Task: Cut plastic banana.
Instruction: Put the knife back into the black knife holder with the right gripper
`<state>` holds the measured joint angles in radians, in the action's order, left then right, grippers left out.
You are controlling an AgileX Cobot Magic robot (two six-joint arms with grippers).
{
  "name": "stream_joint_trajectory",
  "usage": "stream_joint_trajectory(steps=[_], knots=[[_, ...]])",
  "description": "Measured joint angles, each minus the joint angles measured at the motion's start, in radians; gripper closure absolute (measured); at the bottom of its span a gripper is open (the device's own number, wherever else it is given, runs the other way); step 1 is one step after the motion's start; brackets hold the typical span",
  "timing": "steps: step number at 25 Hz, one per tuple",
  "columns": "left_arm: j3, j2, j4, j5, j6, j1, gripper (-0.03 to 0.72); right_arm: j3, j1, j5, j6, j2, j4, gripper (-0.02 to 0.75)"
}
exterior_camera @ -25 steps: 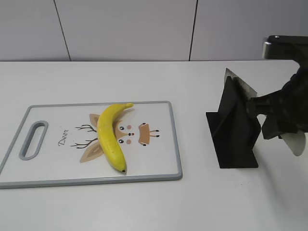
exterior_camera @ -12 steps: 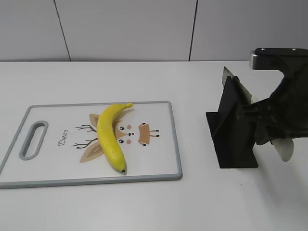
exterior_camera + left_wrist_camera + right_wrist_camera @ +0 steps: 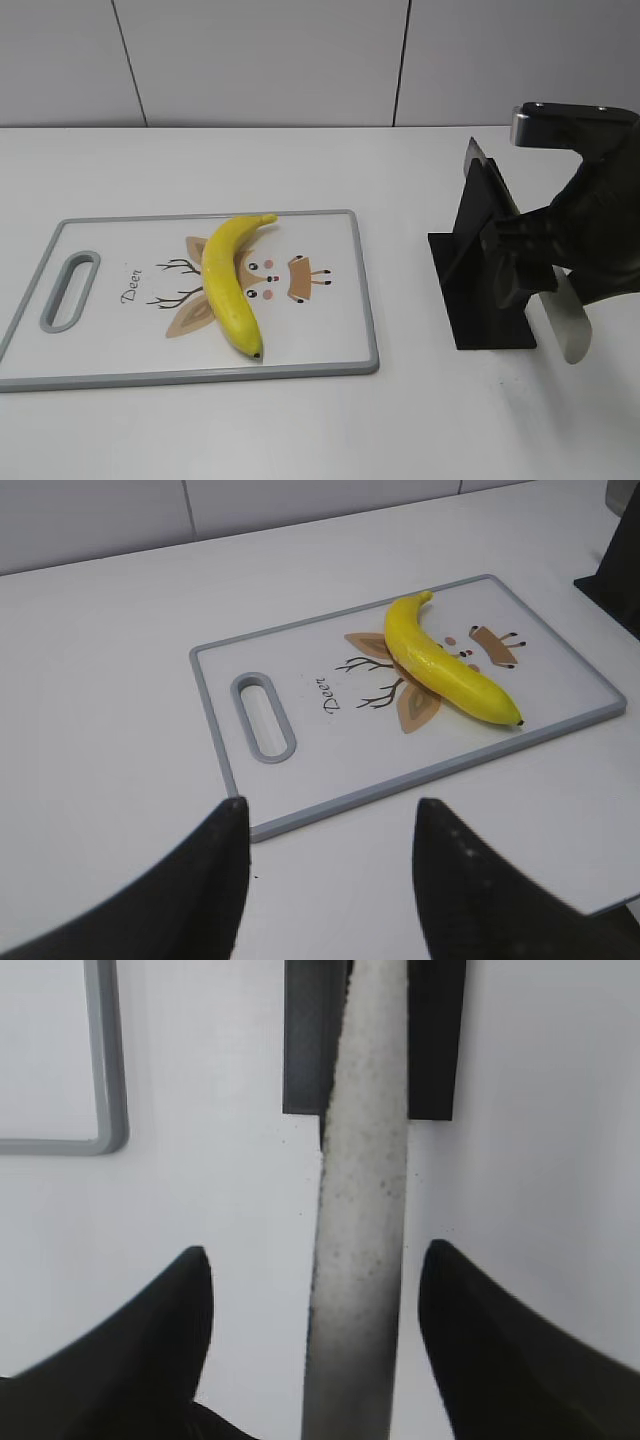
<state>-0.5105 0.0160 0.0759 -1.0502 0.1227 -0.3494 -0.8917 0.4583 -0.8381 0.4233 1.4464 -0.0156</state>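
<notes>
The plastic banana (image 3: 229, 282) lies on the white deer-print cutting board (image 3: 330, 340), stem at the back and dark tip at the front; it also shows in the left wrist view (image 3: 444, 663). A knife sits in the black stand (image 3: 487, 270), its pale handle (image 3: 562, 325) sticking out to the right. My right gripper (image 3: 315, 1250) is open, and the handle (image 3: 362, 1210) runs between its fingers with a gap on each side. My left gripper (image 3: 330, 805) is open and empty, above the table near the board's handle-end front corner.
The board (image 3: 300, 815) has a grey rim and a handle slot (image 3: 263, 716) at its left end. The black stand's base (image 3: 375, 1035) is just right of the board's corner (image 3: 105, 1110). A tiled wall runs behind the white table.
My right arm has moved left and down against the knife stand. The knife handle now shows lower and further left, and less of the blade shows. The banana and board have not moved.
</notes>
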Motion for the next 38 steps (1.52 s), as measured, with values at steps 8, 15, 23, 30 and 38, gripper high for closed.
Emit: stream_joint_trajectory(steps=[8, 15, 23, 30, 38], knots=[[0.0, 0.0, -0.003, 0.0, 0.0, 0.0, 0.188, -0.024, 0.0, -0.035, -0.115, -0.126, -0.047, 0.171], [0.0, 0.0, -0.004, 0.0, -0.001, 0.0, 0.188, 0.0, 0.0, -0.061, -0.355, -0.389, -0.08, 0.171], [0.0, 0.0, -0.004, 0.001, -0.001, 0.011, 0.188, 0.191, 0.0, -0.037, -0.506, -0.712, -0.071, 0.171], [0.0, 0.0, -0.004, 0.001, -0.001, 0.121, 0.188, 0.365, 0.0, -0.031, -0.52, -0.981, -0.057, 0.171], [0.0, 0.0, -0.004, 0.001, -0.001, 0.188, 0.188, 0.445, 0.0, -0.032, -0.523, -1.214, -0.058, 0.171]])
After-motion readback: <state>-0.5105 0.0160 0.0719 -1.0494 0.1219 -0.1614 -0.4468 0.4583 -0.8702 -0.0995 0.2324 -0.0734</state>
